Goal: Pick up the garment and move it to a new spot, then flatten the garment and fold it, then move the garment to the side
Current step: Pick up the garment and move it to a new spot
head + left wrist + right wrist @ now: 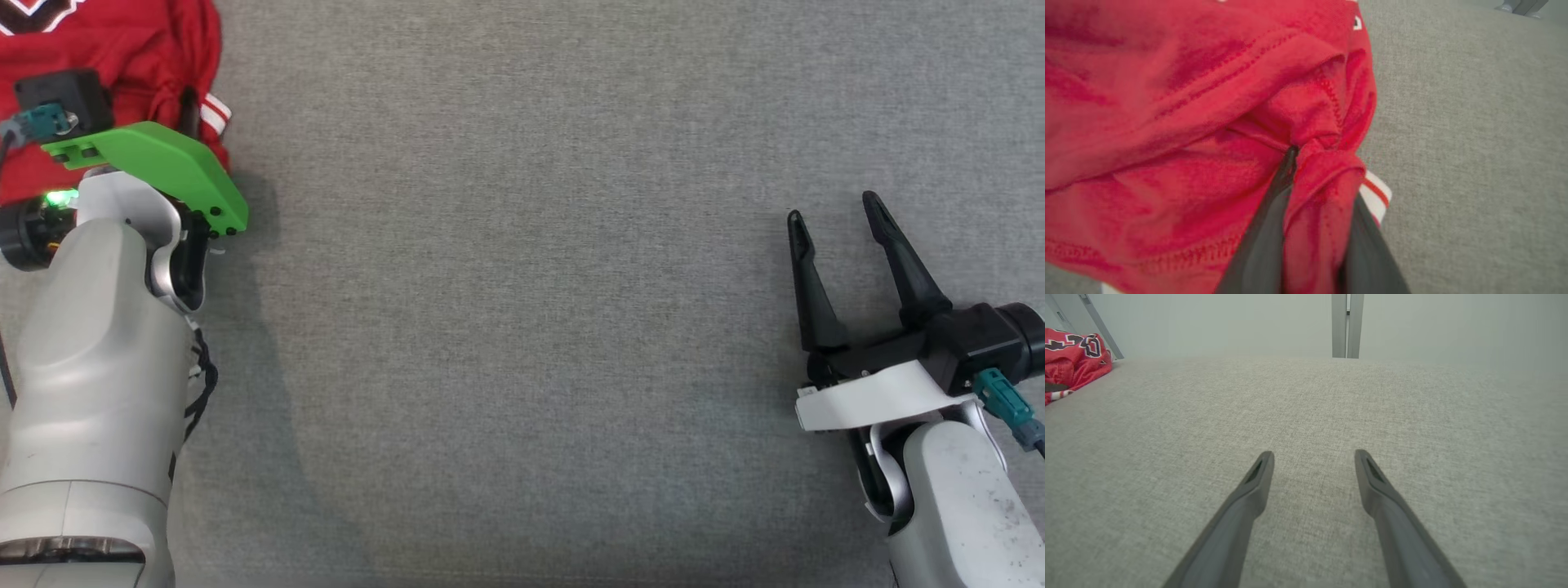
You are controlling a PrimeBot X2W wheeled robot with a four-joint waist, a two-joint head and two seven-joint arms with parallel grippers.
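Red garment (pixel 122 49) sits bunched at the 10 o'clock corner of the head view, spilling off the frame edge, so I can't call its long axis. Its white-striped cuff (pixel 214 114) pokes out toward 4 o'clock onto the grey table (pixel 522 327).

The left claw (pixel 1323 179) is in there, closed on a gathered ridge of red cloth. In the left wrist view that ridge runs between the dark fingers (pixel 1274 212) toward 12 o'clock, with the cuff just beside it at 3 o'clock. From above, a green plate (pixel 155 163) on the wrist covers most of that claw.

At 4 o'clock in the head view, well apart from the garment, the right claw (pixel 833 208) has its jaws spread wide, gripping nothing, tips aimed at 12 o'clock over bare table.
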